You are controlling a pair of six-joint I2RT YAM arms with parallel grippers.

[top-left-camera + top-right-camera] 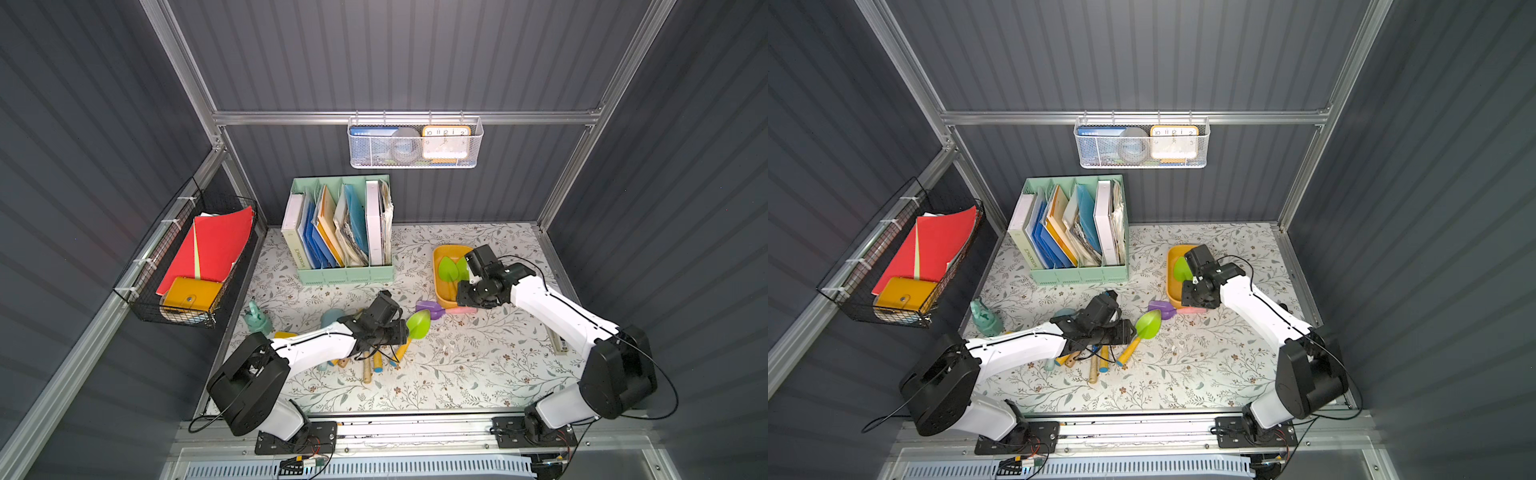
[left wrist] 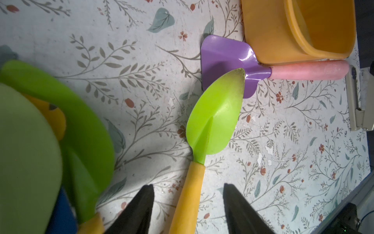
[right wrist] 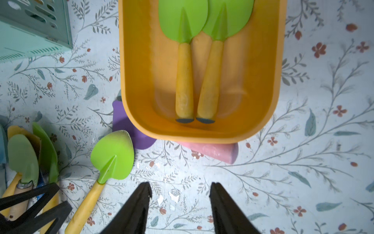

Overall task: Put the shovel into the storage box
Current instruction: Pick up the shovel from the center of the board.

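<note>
left wrist view shows you what the top views hide under the wrist: left gripper spread, one finger either side of the shovel handle with gaps both sides. the shovel lies flat on the table, its blade tip over the purple shovel, which lies against the storage box. the right wrist view shows two green shovels side by side in the box with bare floor beside them, and the right gripper spread and empty above the table near the box's end.

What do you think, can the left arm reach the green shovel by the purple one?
Probably yes. Its fingers stand open on both sides of the yellow handle of the shovel, and nothing lies across it.
</note>
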